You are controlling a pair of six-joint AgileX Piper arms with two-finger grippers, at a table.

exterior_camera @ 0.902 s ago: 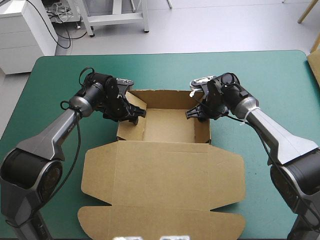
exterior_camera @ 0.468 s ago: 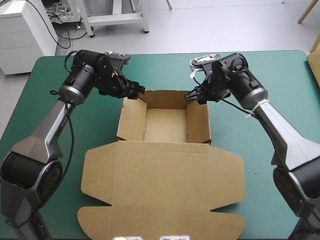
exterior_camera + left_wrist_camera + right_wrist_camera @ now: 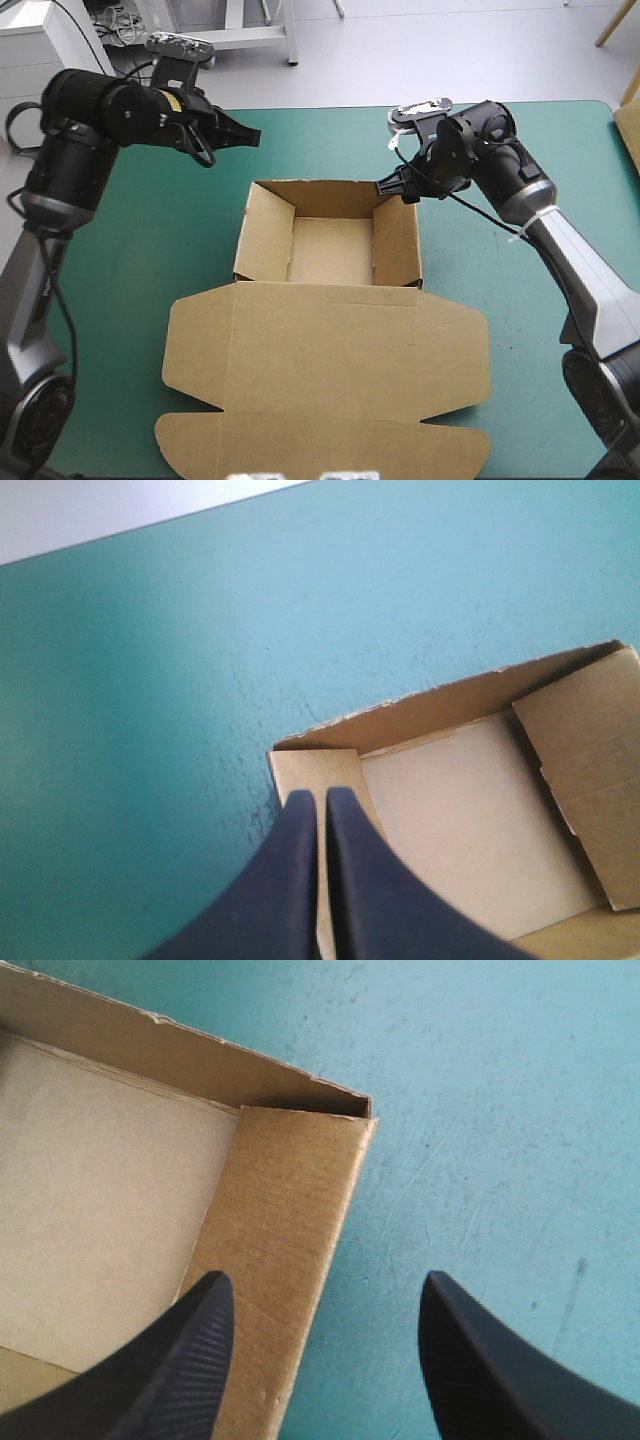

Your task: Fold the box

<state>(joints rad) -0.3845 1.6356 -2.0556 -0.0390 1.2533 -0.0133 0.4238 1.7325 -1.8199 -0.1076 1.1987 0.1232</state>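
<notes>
Lifted off the box (image 3: 320, 360) since earlier, the left end effector (image 3: 250, 133) hangs beyond its far left corner; the right end effector (image 3: 395, 188) is at the far right corner. Box sits mid-worktop (image 3: 150, 250), lid flat. Left wrist: fingers (image 3: 290, 880) pressed together. Right wrist: fingers (image 3: 170, 1370) spread, right wall between.

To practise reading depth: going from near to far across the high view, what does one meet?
Flat brown board lid of the box → its open brown tray with raised walls → shut black-fingered left pincer → far edge of the teal-green table cover.
</notes>
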